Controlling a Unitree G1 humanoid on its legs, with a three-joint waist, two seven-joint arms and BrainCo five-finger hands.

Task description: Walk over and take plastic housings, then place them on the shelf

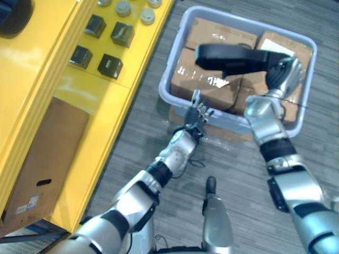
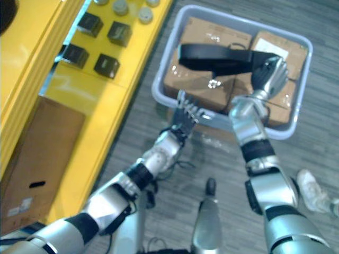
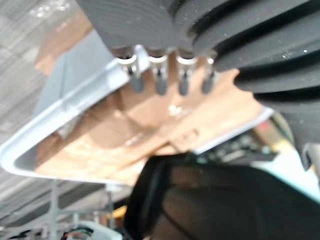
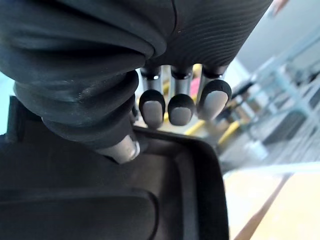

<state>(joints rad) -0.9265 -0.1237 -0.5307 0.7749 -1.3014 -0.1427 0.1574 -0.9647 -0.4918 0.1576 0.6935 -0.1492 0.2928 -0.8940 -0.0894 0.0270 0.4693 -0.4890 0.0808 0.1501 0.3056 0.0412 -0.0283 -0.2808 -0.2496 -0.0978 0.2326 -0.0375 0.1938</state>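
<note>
Holds housing [image 1: 228, 57] by its right end in right hand [image 1: 285, 74], fingers curled round it, above boxes [image 1: 212, 85] in bin [image 1: 168, 80]. Hovers left hand [image 1: 197, 114], fingers straight, by bin's near rim.

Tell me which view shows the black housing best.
The left eye view: the whole housing shows, held over the bin by the right robot hand. The right eye view matches it. Each wrist view shows a dark part of it up close.
</note>
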